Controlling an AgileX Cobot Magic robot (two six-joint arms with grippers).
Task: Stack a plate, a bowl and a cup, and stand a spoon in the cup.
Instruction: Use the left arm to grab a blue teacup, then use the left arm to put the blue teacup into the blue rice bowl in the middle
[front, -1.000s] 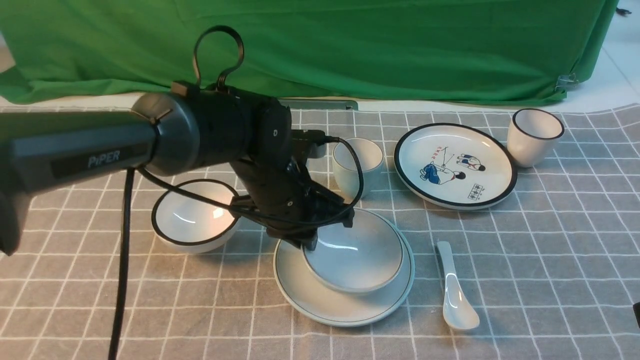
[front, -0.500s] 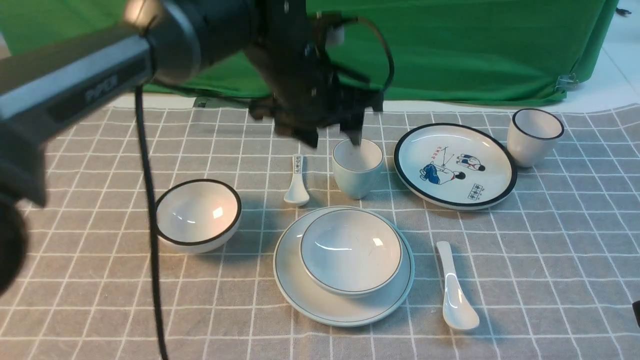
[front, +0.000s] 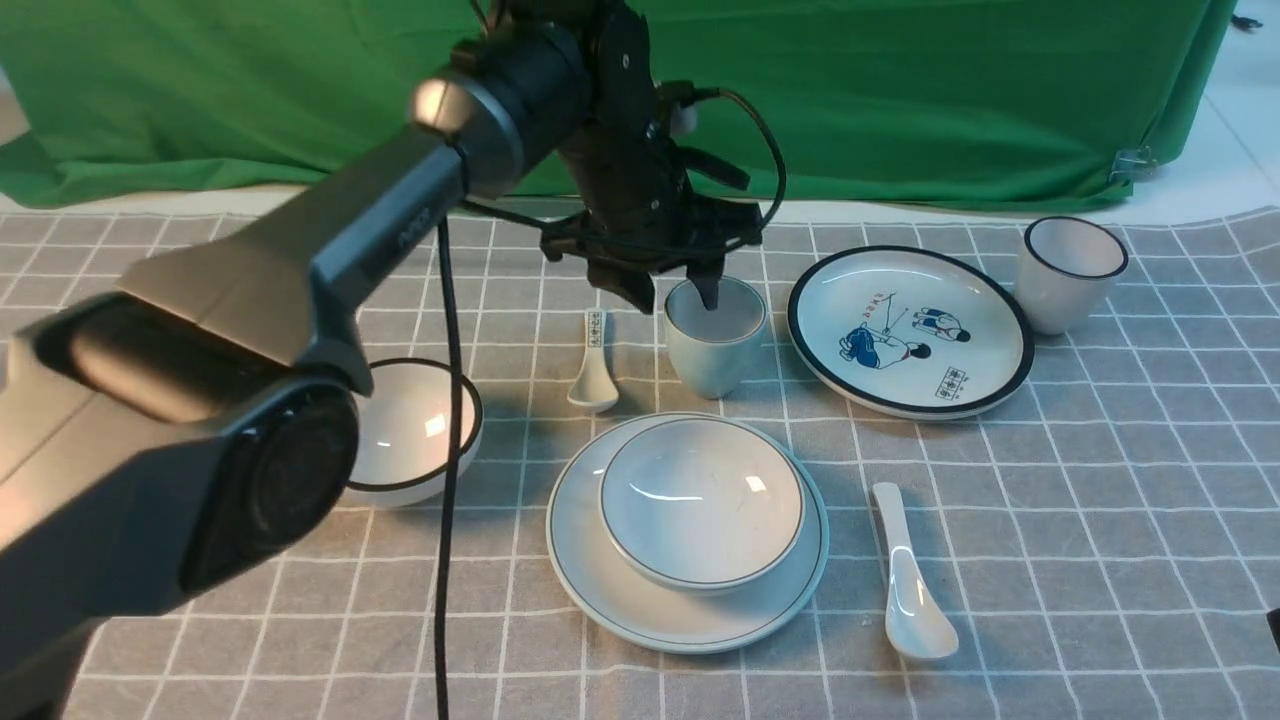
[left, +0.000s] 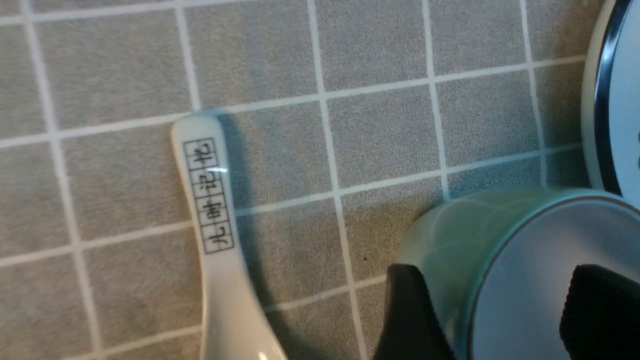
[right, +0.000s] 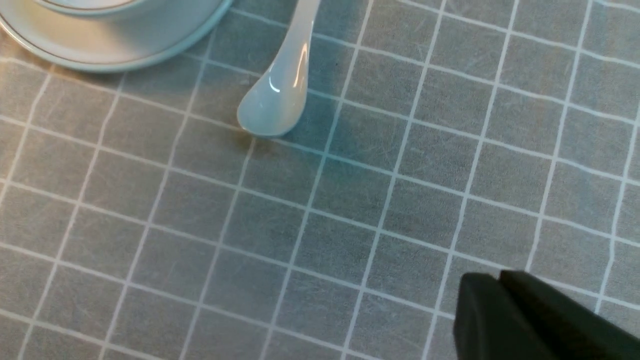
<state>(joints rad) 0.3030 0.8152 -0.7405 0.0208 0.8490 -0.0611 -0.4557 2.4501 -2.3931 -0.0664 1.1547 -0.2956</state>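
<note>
1 s ago my left end effector was down at the bowl. Now the bowl sits free on the plate, and I have swung to the cup, which stands on the counter just behind the plate. Since 0.5 s ago I have dropped lower: spread apart, holding nothing, 1 finger inside the rim and 1 outside (the wall between them). So 2 pieces are stacked and the cup comes next, I judge. The spoon lies right of the plate, untouched. My right end effector looks closed and empty.
</note>
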